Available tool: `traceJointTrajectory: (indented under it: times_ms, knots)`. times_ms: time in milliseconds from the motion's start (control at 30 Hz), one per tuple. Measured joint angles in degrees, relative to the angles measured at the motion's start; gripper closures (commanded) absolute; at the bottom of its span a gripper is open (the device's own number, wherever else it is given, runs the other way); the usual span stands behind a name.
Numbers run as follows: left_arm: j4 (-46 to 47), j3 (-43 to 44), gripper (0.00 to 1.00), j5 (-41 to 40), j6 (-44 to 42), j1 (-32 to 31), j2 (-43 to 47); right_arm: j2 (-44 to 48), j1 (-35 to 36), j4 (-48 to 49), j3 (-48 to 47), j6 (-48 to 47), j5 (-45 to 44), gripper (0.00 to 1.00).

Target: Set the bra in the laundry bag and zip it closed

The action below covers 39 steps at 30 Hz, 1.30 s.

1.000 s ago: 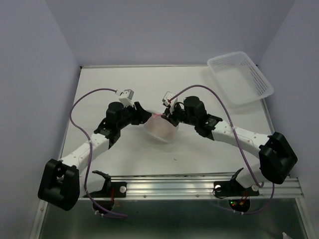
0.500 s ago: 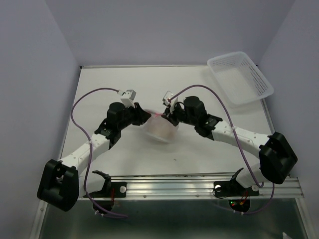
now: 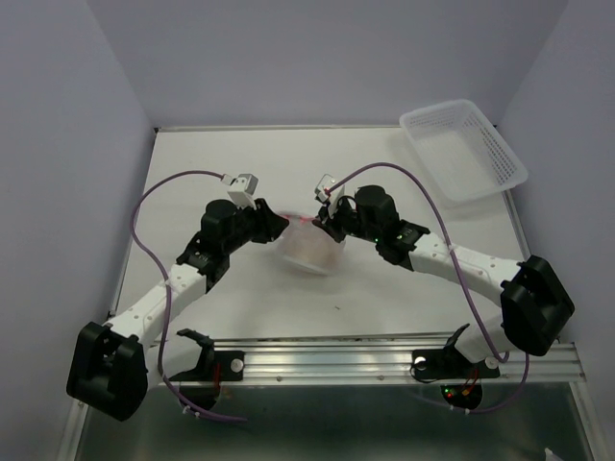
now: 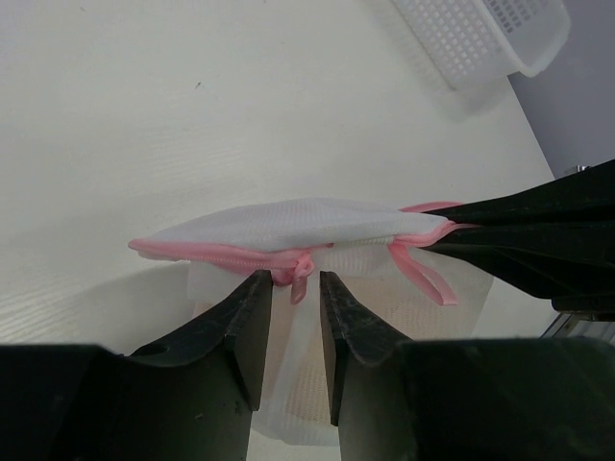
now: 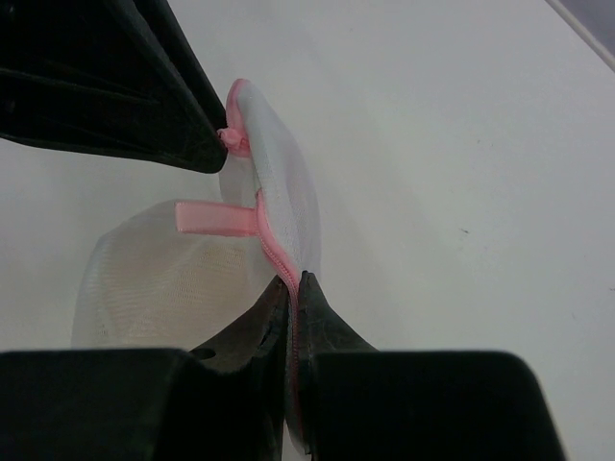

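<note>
One bag [image 3: 309, 252] near mid-worktop [image 3: 250, 163]: white mesh, pink zip rim [image 5: 272, 252]. Two claws on it, both at its far edge. Left claw [image 3: 280, 223] at the bag's 10 o'clock, right claw [image 3: 324, 222] at its 1 o'clock.

Left claw parted by a narrow slit, with the one pink zip pull [image 4: 300, 273] hanging in that slit between the two fingertips [image 4: 258, 293]. Slim gaps on either side of the pull in the left wrist view, so not visibly pinched.

Right claw squeezed tight on the rim, with no gap between its two fingers [image 5: 332, 331] and the zip tape running straight into the nip.

One zip edge, raised and stretched between the two claws, with the pouch hanging straight below it and no open gap to be seen. Cannot tell how far round the zip is done up.

One pink ribbon loop [image 5: 215, 218] sticking out from the rim, between the pull and the right claw.

One bra [image 5: 159, 283], inside the pouch, seen only as a pale peach tint through the mesh. Shape not to be made out.

One slotted white basket [image 3: 463, 152] at the worktop's 1 o'clock corner, well apart from the bag and from both claws.
</note>
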<state>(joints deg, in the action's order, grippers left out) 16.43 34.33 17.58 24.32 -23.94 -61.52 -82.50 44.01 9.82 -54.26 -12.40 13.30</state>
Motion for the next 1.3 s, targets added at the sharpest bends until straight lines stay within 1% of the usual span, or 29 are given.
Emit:
traceJointTrajectory:
  times_ms: [467,533,600,633,667,700,833,967,1133,1300]
  knots:
    - [0.02,-0.07,0.63,1.81,-0.44,-0.02,-1.49,0.0,0.0,-0.37,0.0,0.04,-0.5,0.99]
    - [0.07,-0.11,0.71,1.81,-0.22,-0.02,-1.46,0.0,0.0,-0.37,0.0,0.17,-0.7,0.99]
    - [0.04,-0.11,0.71,1.75,0.11,-0.02,-1.46,0.0,0.0,-0.37,0.0,0.22,-0.85,0.98]
    - [0.07,-0.11,0.78,1.75,0.11,-0.02,-1.46,0.0,0.0,-0.37,0.0,0.22,-0.98,0.98]
    - [0.07,-0.11,0.8,1.75,0.17,-0.04,-1.46,0.0,0.0,-0.37,0.0,0.24,-1.11,0.98]
    - [0.02,-0.11,0.85,1.77,0.17,-0.07,-1.46,0.0,0.0,-0.37,0.0,0.24,-1.31,0.98]
    - [-0.44,-0.11,0.9,1.36,0.11,-0.42,-1.46,0.0,0.0,-0.37,0.0,0.28,-2.03,0.98]
    - [-2.34,-0.09,0.9,-0.7,0.15,-0.5,-1.46,0.0,0.0,-0.39,0.0,0.42,-2.91,0.98]
    - [-5.33,0.2,0.9,-5.2,1.31,-1.31,-1.18,0.15,0.57,-0.81,0.02,0.37,-4.57,0.99]
    - [-5.97,0.2,0.9,-7.45,2.56,-1.97,-0.02,1.75,0.39,-0.85,1.44,0.39,-4.96,0.99]
